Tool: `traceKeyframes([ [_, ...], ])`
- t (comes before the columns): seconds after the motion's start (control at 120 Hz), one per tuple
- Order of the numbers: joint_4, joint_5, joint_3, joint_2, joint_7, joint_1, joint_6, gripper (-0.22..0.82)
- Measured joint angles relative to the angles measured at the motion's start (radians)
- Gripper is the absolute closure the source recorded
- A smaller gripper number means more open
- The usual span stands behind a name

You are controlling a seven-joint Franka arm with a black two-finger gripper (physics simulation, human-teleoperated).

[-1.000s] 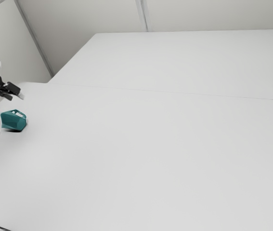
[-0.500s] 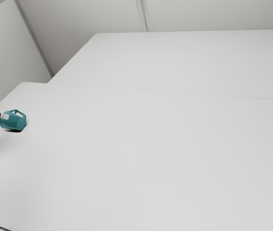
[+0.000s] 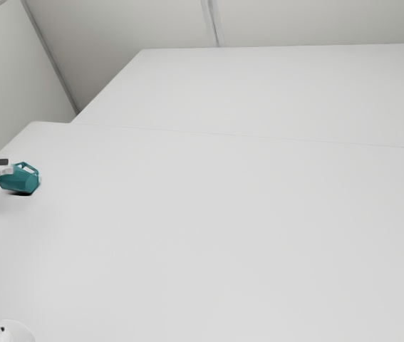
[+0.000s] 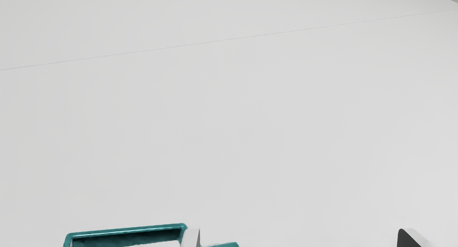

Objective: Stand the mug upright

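Observation:
On its side at the exterior view's left lies the teal mug, its handle loop uppermost. The black gripper reaches in from that view's left edge, its tips by the mug's near end. In the wrist view the gripper has its fingers wide apart. One finger stands right beside the handle of the mug, with a bit of teal body showing between the fingers; the other finger is well away from the teal. Most of the mug's body is cut off below in the wrist view.
The mug lies on a white table near its edge at the exterior view's left. Behind it stands another white surface, beyond a thin seam. A white rounded arm part shows at the exterior view's bottom left.
From above the mug, the gripper has come down and back to the mug's near end, turning on the way. Its fingers show differently than half a second ago. The mug has barely shifted.

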Motion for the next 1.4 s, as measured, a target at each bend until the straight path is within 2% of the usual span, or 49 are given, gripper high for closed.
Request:
traceKeyframes([
  [0.133, -0.028, 0.075, -0.059, 0.003, 0.032, 0.087, 0.042, 0.00],
  [0.408, 0.058, 0.133, -0.085, 0.088, 0.076, 0.152, 0.085, 0.00],
  [0.908, 0.346, 0.148, -0.142, 0.339, 0.086, 0.144, 0.103, 0.00],
  [1.117, 0.418, 0.149, -0.190, 0.404, 0.073, 0.128, 0.071, 0.00],
  [1.4, 0.461, 0.151, -0.204, 0.442, 0.033, 0.121, -0.003, 0.00],
])
